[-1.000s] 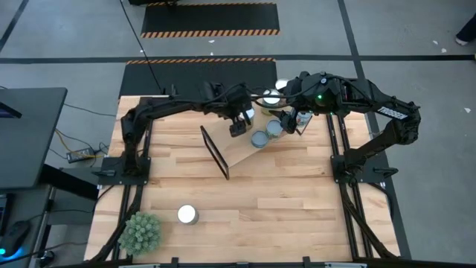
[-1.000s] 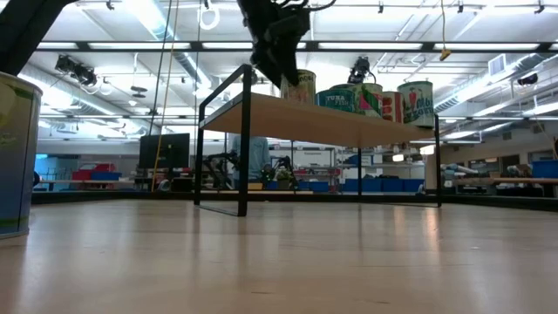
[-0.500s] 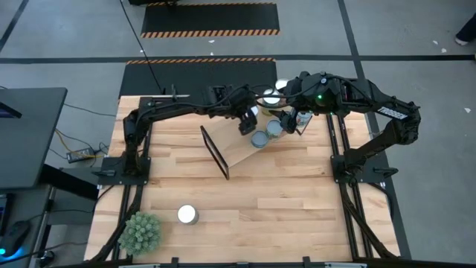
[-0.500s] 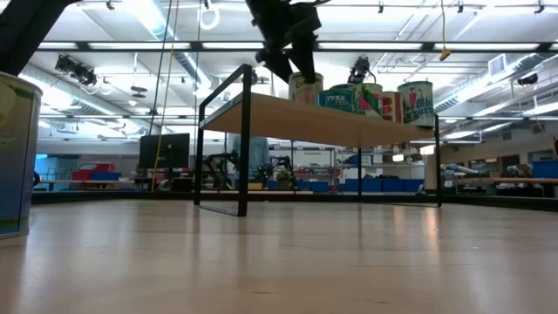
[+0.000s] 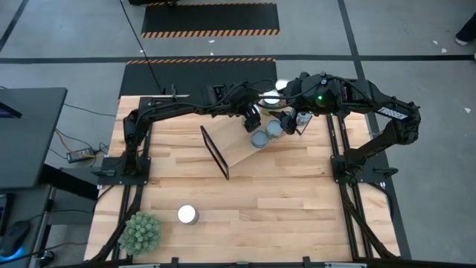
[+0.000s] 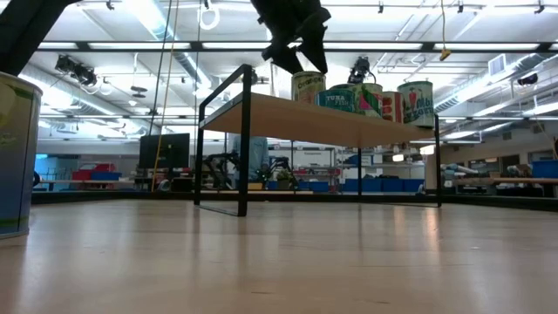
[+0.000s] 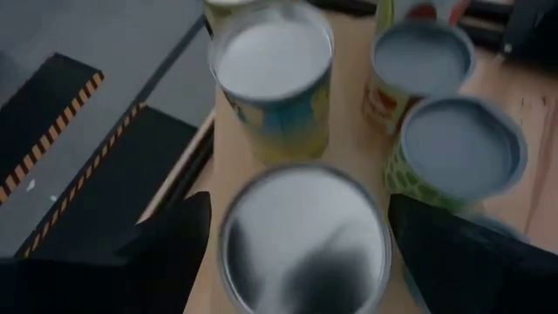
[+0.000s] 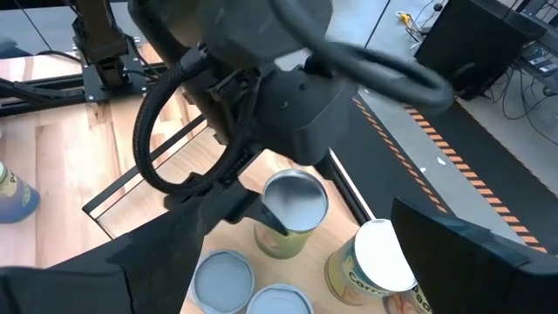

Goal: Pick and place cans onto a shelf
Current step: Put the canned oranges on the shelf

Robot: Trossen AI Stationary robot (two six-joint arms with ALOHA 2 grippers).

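The shelf (image 5: 236,152) stands at the far middle of the table, with several cans on its right part (image 6: 366,98). The can farthest toward the shelf's left end, silver-topped (image 7: 301,235), stands upright on the plank (image 6: 307,87). My left gripper (image 6: 301,63) hovers open just above it, one finger on each side with wood showing in the gaps. My right gripper (image 5: 297,119) waits open above the shelf's far right end, nothing between its fingers (image 8: 323,270). One more can (image 5: 187,215) stands on the tabletop near the front left.
A spiky green plant (image 5: 141,232) sits at the table's near left corner. The loose can looms large at the left of the low view (image 6: 13,157). The black end frame (image 5: 216,152) of the shelf faces bare wooden tabletop (image 5: 297,208) in front.
My left gripper has gone a little toward the table's right and up, and it has tipped and rolled at the wrist. In the low view it has uncovered the leftmost can, which stays upright on the plank. The gap between its fingers looks unchanged.
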